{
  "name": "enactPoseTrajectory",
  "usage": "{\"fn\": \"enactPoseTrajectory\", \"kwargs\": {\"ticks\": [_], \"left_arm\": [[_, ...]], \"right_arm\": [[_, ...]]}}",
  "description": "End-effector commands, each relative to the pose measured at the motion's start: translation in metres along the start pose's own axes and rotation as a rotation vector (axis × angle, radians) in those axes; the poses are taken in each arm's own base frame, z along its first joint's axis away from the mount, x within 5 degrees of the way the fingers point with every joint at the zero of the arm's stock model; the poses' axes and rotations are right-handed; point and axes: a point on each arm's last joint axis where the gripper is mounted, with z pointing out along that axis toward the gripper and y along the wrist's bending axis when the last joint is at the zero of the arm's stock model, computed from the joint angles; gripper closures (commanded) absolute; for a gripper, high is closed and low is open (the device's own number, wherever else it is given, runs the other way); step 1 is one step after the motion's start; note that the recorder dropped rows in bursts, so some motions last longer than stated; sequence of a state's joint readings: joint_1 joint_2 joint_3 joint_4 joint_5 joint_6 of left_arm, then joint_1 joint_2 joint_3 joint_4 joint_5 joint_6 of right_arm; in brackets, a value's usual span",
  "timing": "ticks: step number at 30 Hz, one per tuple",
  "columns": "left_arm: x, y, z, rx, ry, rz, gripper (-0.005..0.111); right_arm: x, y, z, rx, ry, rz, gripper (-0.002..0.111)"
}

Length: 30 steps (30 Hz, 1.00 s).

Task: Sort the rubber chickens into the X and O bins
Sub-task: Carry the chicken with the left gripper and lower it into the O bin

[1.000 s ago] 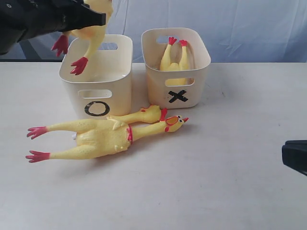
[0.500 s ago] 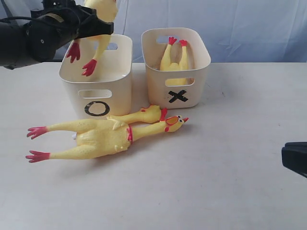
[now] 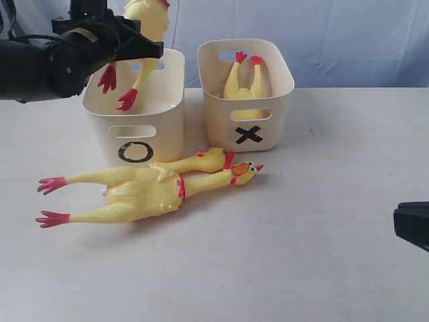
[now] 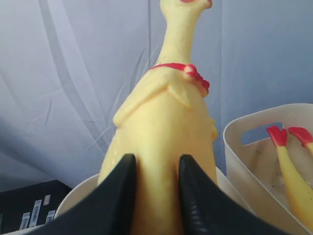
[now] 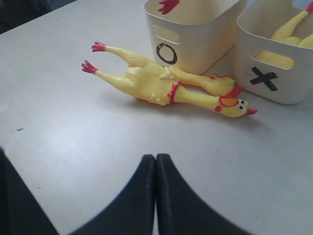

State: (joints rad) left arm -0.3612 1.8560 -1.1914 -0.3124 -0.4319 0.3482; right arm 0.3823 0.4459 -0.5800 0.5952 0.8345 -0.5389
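– yellow rubber clamped in my left gripper (image 4: 156, 166): black fingers (image 4: 122, 191) pinch the held chicken (image 4: 166, 122) around its lower body.

– where is it relative to the o bin (image 3: 134, 131)?

– directly above the bin's far-left part. its long axis is nearly upright, head up, and the red feet dangle at about rim height. so i judge the move ahead is straight down and then let go, no sideways reach.

– and the other arm?

– right gripper (image 5: 155, 166) is clenched on nothing, raised at the near right, well apart from everything. the left arm is the only one placed for this.

– what's left on the table (image 3: 301, 235)?

– a whole chicken (image 3: 141, 191) lying on its side, feet left, beak right, near the o bin's front. a second chicken, partly hidden, lies alongside it, touching or nearly so (i can't tell which). in the x bin (image 3: 275, 121), to the right, a chicken body (image 3: 242, 84) rests feet-up against the far wall.

– handling?

– soft, squashy skin with fine pimples and a red collar; it should flop when released. the bins are smooth cream plastic, rounded corners, slot handles.
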Motion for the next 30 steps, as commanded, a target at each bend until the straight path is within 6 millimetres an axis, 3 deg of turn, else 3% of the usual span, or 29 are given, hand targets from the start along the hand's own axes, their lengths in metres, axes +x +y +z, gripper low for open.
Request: {"fn": "enactPoseTrajectory", "kwargs": {"ticks": [1,5,11,30], "left_arm": [[0.011,-0.001,0.012,-0.013,-0.08,0.056,0.107],[0.026,0.001,0.023,-0.052,-0.164,0.074,0.107],[0.054,0.013,0.038,-0.07,-0.085,0.027,0.107],[0.071,0.008,0.04,-0.014,0.074,0.045,0.104]], "right_arm": [[0.001,-0.001,0.0,0.008,-0.001,-0.006,0.109],[0.001,-0.001,0.0,0.008,-0.001,-0.006,0.109],[0.001,-0.001,0.0,0.008,-0.001,-0.006,0.109],[0.001,-0.001,0.0,0.012,-0.007,-0.006,0.109]]}}
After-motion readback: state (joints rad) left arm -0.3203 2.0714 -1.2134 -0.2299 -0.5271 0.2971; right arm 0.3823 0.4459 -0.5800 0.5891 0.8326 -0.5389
